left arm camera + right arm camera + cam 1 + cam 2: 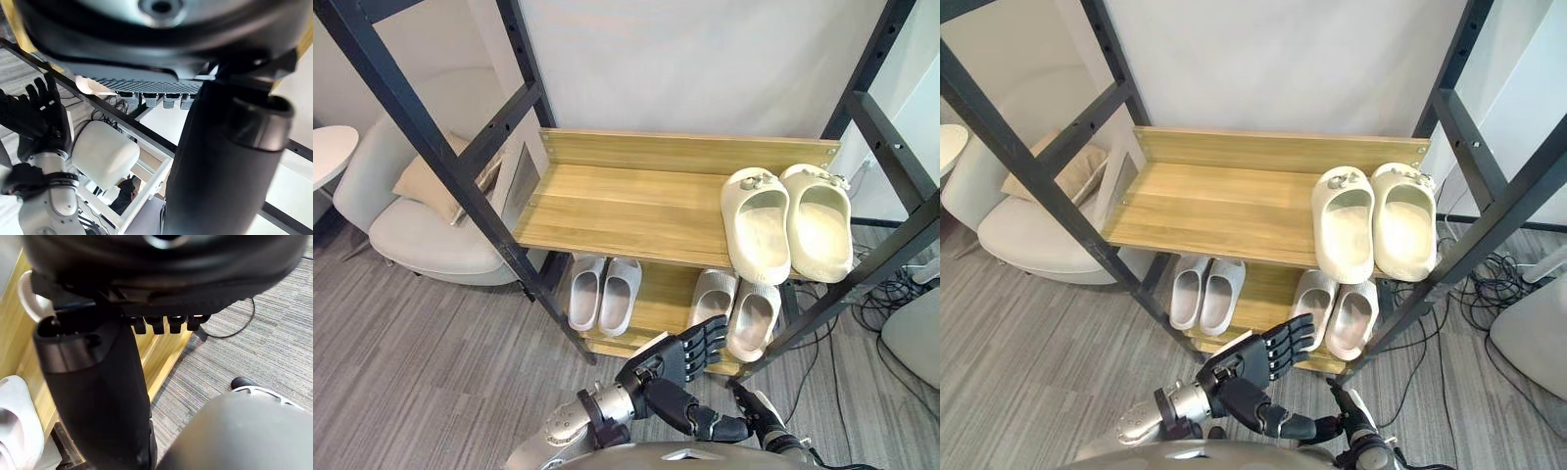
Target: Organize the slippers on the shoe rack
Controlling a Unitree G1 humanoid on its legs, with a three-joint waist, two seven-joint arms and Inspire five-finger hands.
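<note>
Left hand (658, 370) low in front of the shoe rack (685, 152), fingers (707, 345) stretched nearly straight toward the lower shelf (661, 299), thumb held apart, nothing gripped. Right hand (41, 115) close beside it and nearer the robot, fingers straight and spread, likewise empty. On the upper shelf (626, 211), at its right end: cream slippers (757, 227), a pair lying side by side and touching, the rest of the board bare. On the lower shelf, left part: white slippers (621, 294), paired and parallel. Right part of the same shelf: beige slippers (753, 318), also paired, their near ends just past the left hand's fingertips. Beside the rack on the left, a white armchair (421, 240) with a tan cushion (423, 181), standing on grey carpet (431, 362).
</note>
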